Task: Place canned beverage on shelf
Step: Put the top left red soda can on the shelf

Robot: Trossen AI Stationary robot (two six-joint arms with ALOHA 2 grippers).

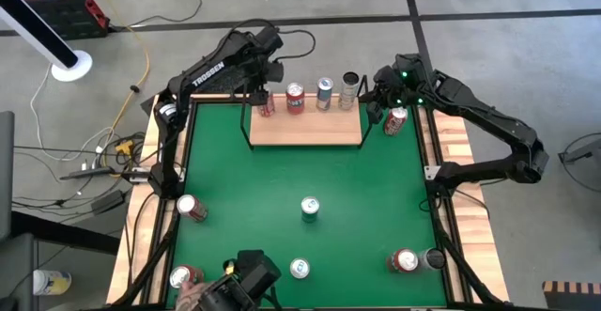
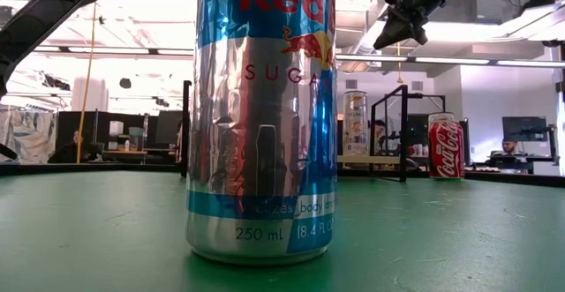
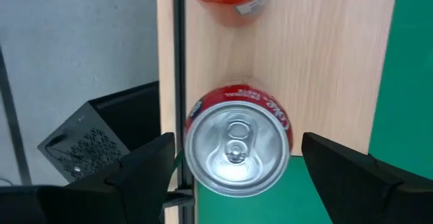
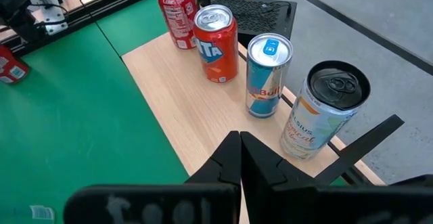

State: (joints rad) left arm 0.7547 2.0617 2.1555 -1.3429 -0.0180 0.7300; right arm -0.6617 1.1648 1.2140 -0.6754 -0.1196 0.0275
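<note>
— Left hand (image 1: 258, 93) first: where is it, and how are its fingers?

— Upper left of centre in the high view, over the left end of the shelf (image 1: 305, 131). Its fingers (image 3: 145, 170) are spread wide, one on each side of a Coca-Cola can (image 3: 237, 149) and clear of it. The can stands upright at the board's end, by the black wire frame.

— And further right along the shelf?

— An orange can (image 1: 295, 98), then a blue and silver Red Bull can (image 1: 325, 93), then a tall pale can with a dark top (image 1: 349, 90). All four stand upright in a row along the far edge.

— The right hand?

— Right hand (image 1: 380, 104) hangs just past the shelf's right end, at the upper right of the high view. In its wrist view the fingers (image 4: 230, 156) are pressed together with nothing between them. A red can (image 1: 396, 120) sits just beside it, off the board.

— What about the green counter (image 1: 282, 179)?

— Loose cans, from left to right: one in the lower left corner (image 1: 183, 276), a red one (image 1: 192, 208) standing at the left edge, one in the middle (image 1: 310, 208), a sugar-free Red Bull (image 2: 260, 116) filling the low view, and a red (image 1: 404, 260) and a dark one (image 1: 434, 258) together at the lower right.
</note>
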